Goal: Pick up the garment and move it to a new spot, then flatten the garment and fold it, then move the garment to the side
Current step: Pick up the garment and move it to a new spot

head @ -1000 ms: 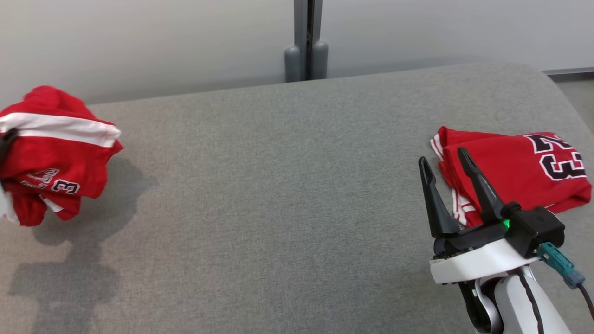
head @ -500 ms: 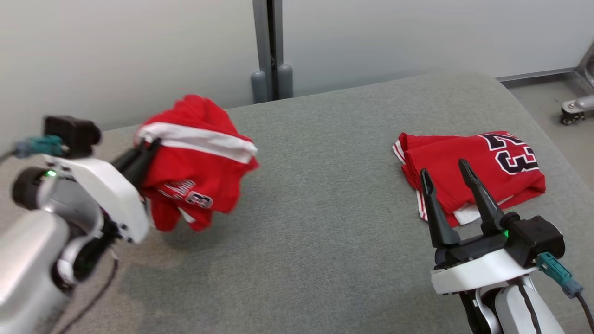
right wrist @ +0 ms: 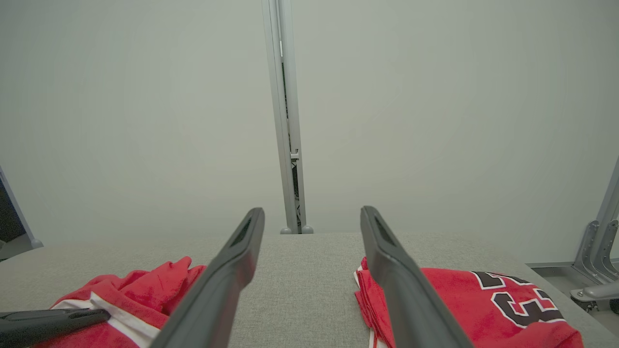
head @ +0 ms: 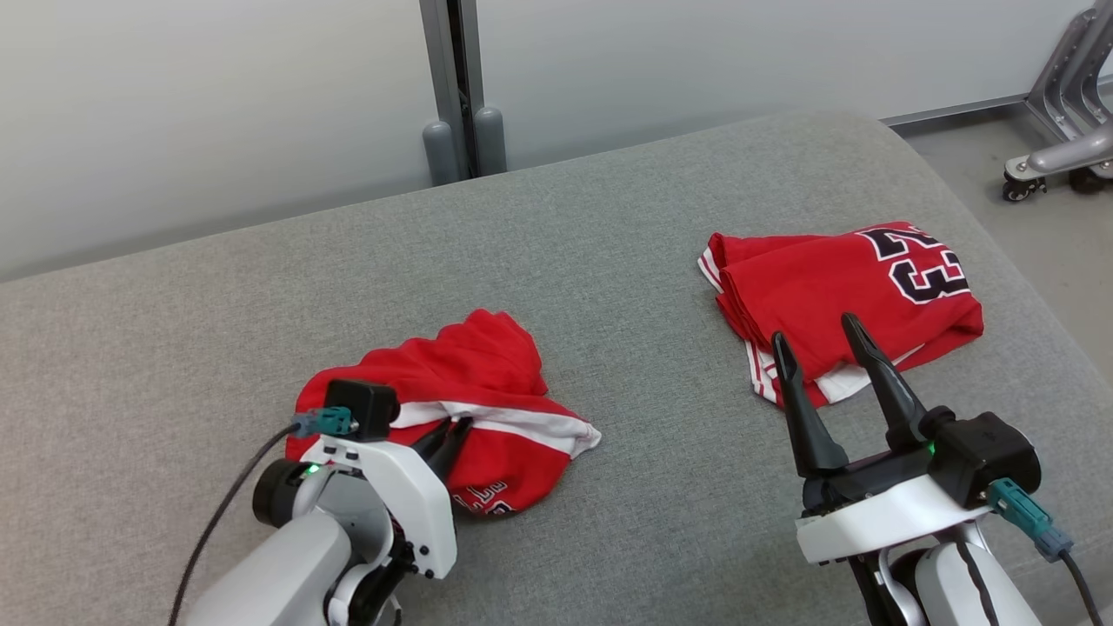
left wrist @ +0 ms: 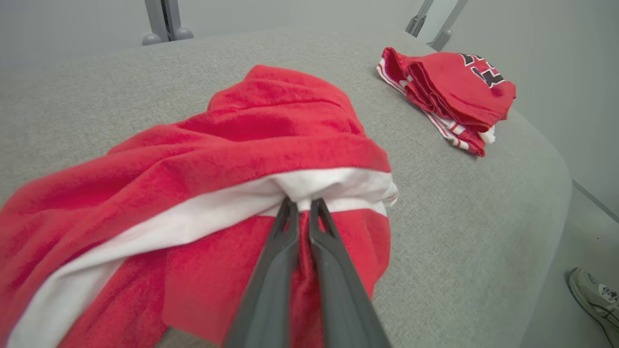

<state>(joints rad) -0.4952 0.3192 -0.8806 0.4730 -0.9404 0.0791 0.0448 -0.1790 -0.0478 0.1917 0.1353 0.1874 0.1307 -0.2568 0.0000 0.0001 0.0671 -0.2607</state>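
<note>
Grey cushion point(head: 609, 261), garment point(left wrist: 271, 125) apparently pinched in left claw point(left wrist: 303, 207)

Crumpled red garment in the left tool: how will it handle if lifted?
Likely floppy: the crumpled red garment lies in soft folds, so it should sag below the left tool. Probably light: a pinch at the white band grips it. Pushed on the grey fabric surface, it would likely wrinkle, not slide.

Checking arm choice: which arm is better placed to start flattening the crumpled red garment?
Left. The left gripper is shut on the crumpled red garment at its white band; the right gripper hangs open near the folded red jersey.
</note>
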